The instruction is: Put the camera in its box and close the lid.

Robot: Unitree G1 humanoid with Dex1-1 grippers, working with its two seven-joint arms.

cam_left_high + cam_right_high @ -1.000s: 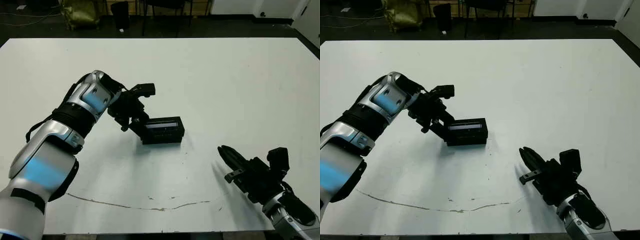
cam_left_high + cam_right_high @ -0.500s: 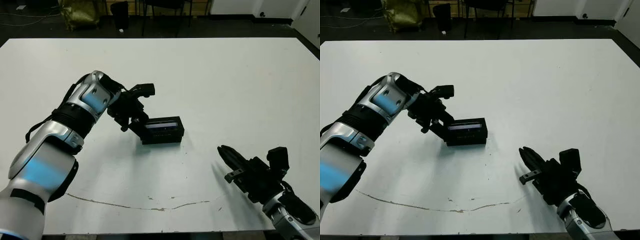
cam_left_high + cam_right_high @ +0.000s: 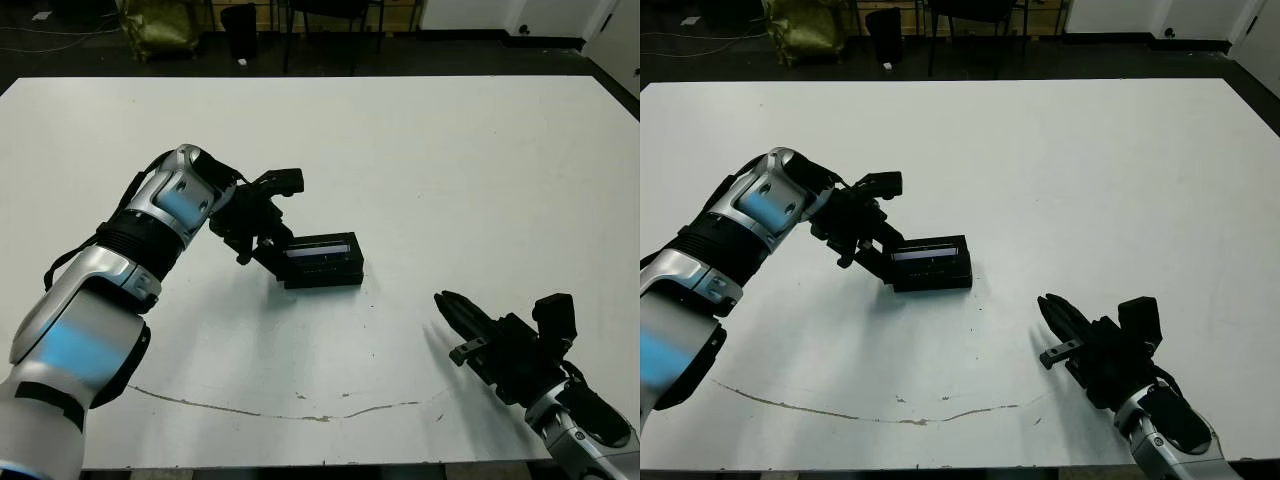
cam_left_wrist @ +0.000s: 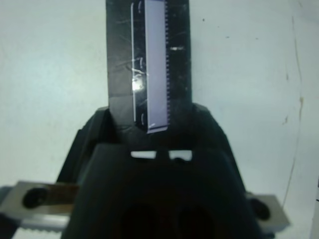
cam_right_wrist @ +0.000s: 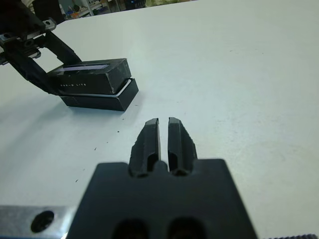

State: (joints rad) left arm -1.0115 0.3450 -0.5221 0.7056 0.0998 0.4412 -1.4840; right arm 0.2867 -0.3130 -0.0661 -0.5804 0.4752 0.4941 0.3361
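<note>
Near the white tabletop's middle, the left gripper pinches the flat black window-strip lid askew over the shallow black box, so pressing may jam it, while the right gripper, fingers pressed together, idles near the front edge.

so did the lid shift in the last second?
Yes, slightly. The lid, held at its end by the left gripper, slid toward the robot's left and a bit farther away, judged against the crack line in the table, which stayed put.
</note>
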